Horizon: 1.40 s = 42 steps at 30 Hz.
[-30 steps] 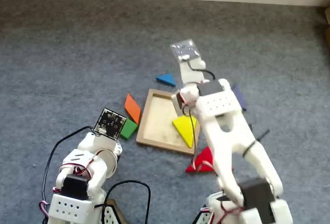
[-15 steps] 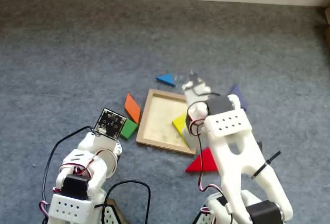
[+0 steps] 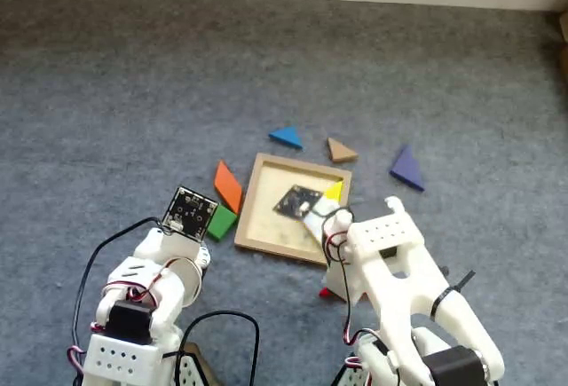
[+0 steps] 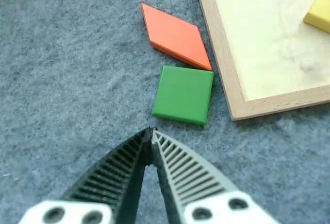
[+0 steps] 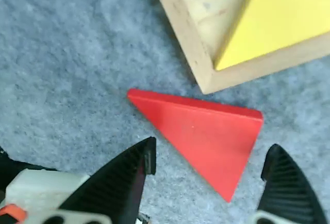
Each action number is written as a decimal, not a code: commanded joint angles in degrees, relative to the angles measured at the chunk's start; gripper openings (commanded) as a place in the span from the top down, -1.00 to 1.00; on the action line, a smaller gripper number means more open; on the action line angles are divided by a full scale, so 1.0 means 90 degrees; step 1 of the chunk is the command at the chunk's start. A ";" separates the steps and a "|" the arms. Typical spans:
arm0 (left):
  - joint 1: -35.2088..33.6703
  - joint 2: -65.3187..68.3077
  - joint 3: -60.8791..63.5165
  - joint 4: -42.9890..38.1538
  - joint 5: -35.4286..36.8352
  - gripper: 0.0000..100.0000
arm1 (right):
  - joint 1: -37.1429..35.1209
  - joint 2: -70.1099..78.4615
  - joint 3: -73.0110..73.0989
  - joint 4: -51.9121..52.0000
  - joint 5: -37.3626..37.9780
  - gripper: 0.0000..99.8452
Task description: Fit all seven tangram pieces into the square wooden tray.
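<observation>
Grey carpet, wooden tray, green square, orange parallelogram, red triangle

Red triangular tangram piece: your right arm covered all but a sliver from above.
Yellow triangular tangram piece: one corner showed past that arm; picture edges cut it in both wrist views.
Square wooden tray: was cropped in both wrist views.
Green square tangram piece: lay partly under your left arm's camera board.
</observation>
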 commanded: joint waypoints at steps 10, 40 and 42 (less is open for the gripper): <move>-0.0015 -0.0103 0.0122 0.0029 0.0029 0.98 | 0.0044 -0.0239 0.0708 -0.1480 0.0342 0.36; -0.0015 -0.0103 0.0122 0.0029 0.0029 0.98 | 0.0132 -0.0327 -0.1109 -0.1138 -0.1143 0.78; -0.0015 -0.0103 0.0122 0.0029 0.0029 0.98 | 0.0093 -0.0327 -0.1568 -0.1187 -0.1534 0.78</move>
